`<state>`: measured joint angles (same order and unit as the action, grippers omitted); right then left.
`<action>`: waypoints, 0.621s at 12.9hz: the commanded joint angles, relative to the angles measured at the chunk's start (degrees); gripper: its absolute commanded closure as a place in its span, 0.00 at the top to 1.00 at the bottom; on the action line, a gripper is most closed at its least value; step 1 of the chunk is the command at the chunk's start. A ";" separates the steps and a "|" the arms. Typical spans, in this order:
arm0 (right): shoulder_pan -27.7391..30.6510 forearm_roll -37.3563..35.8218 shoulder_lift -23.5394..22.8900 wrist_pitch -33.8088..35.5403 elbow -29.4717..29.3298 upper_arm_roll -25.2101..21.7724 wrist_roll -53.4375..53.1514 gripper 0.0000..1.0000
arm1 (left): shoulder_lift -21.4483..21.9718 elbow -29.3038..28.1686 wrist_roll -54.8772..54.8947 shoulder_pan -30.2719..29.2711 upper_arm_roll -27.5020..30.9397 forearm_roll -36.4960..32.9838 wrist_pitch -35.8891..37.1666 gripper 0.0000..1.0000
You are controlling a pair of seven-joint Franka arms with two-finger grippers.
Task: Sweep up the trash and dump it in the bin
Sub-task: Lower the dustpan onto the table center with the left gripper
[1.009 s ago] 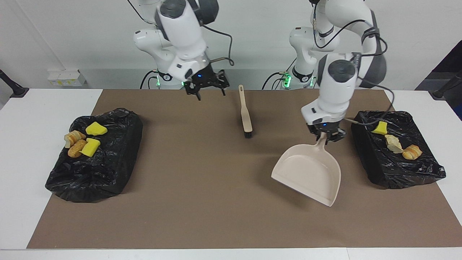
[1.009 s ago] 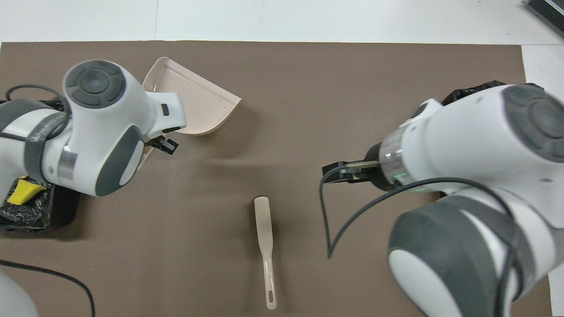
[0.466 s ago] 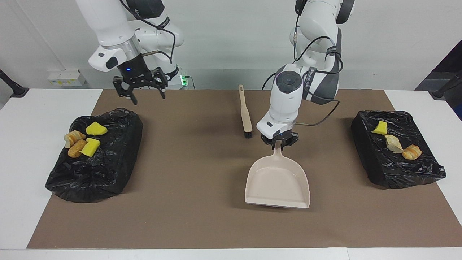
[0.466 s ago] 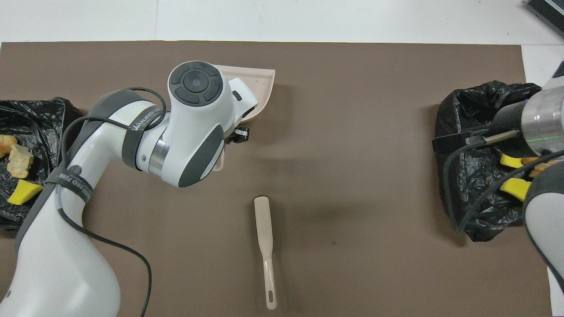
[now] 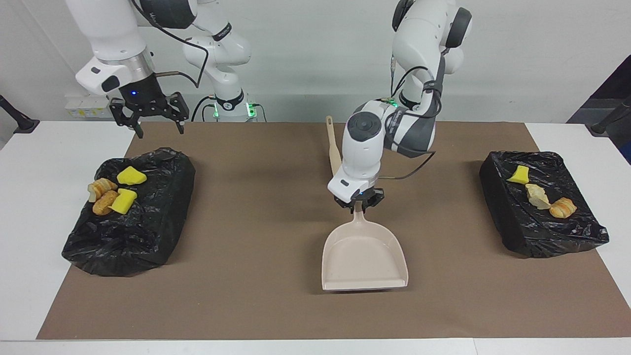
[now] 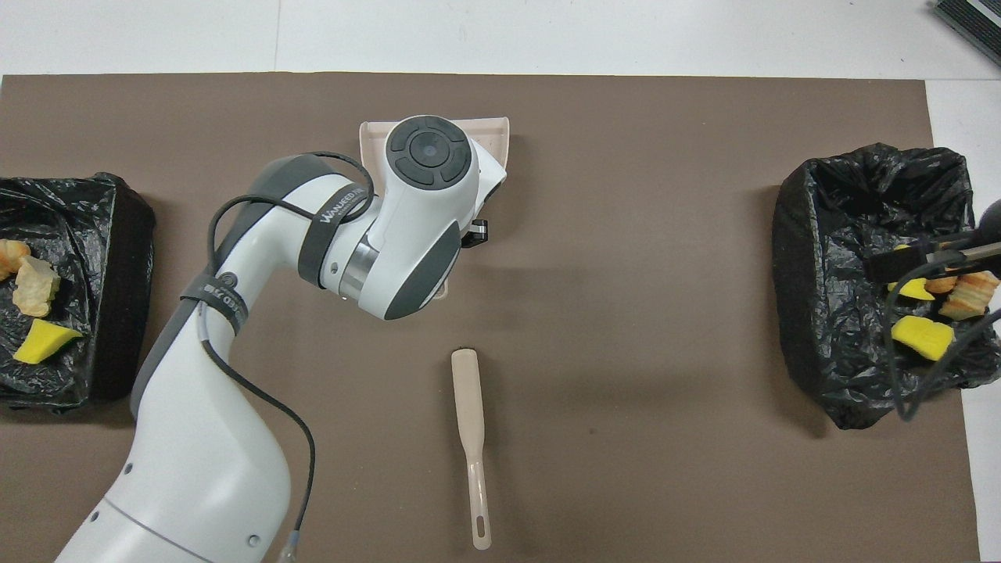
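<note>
**Dustpan held at mid-mat; trash sits in both bins**

Nearest the robots, mid-table: the beige brush (image 6: 471, 426) lies flat on the brown mat (image 5: 256, 296), slim handle toward the robots, bristle end pointing away. Nothing touches it. In the facing view the left arm hides its bristle end.

Next out, the left gripper (image 5: 358, 202) is clamped shut on the handle of the beige dustpan (image 5: 364, 259). The pan is at the middle of the mat, farther from the robots than the brush, its open mouth facing away from them. The pan's inside is bare. Whether its lip rests on the mat or hangs just above it, I cannot tell.

Right gripper (image 5: 157, 129) hangs in the air with fingers spread wide, holding nothing, over the bin at that arm's end of the table. The arm is moving.

Trash, right arm's end: black-lined bin (image 5: 148, 231) holds two yellow sponge chunks (image 5: 130, 175) and two golden-brown pastries (image 5: 102, 195), bunched together and touching.

Trash, left arm's end: second black-lined bin (image 5: 542, 236) holds one yellow sponge piece (image 5: 519, 174), a pale chunk (image 5: 537, 195) and a croissant-like pastry (image 5: 563, 207), in a loose row. The overhead view shows a cream-yellow face on the pale chunk.
</note>
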<state>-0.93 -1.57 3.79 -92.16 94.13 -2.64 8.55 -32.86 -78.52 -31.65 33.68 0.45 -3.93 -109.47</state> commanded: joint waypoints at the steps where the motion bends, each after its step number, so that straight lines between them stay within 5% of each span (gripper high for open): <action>1: 0.23 -0.01 1.04 2.85 -0.09 -0.26 -2.05 1.00 | -2.30 2.25 -1.22 2.35 1.04 0.86 0.58 0.00; 4: 0.14 -0.27 1.04 4.35 -0.26 -0.08 -1.96 1.00 | -1.77 0.48 -0.69 2.97 1.04 0.94 -0.12 0.06; 6: 0.23 -0.27 1.04 3.74 -0.26 -0.43 -2.04 1.00 | -1.68 0.21 -0.25 2.71 1.04 0.68 0.05 0.62; 8: 0.23 -0.71 1.04 3.74 -0.26 -0.43 -2.05 1.00 | -0.98 -0.23 2.37 2.10 1.21 0.33 -0.21 0.97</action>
<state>-1.05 -1.57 4.54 -88.73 94.12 -3.35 7.70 -35.08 -77.88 -31.47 35.88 0.87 -3.80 -109.47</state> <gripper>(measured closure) 0.000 0.533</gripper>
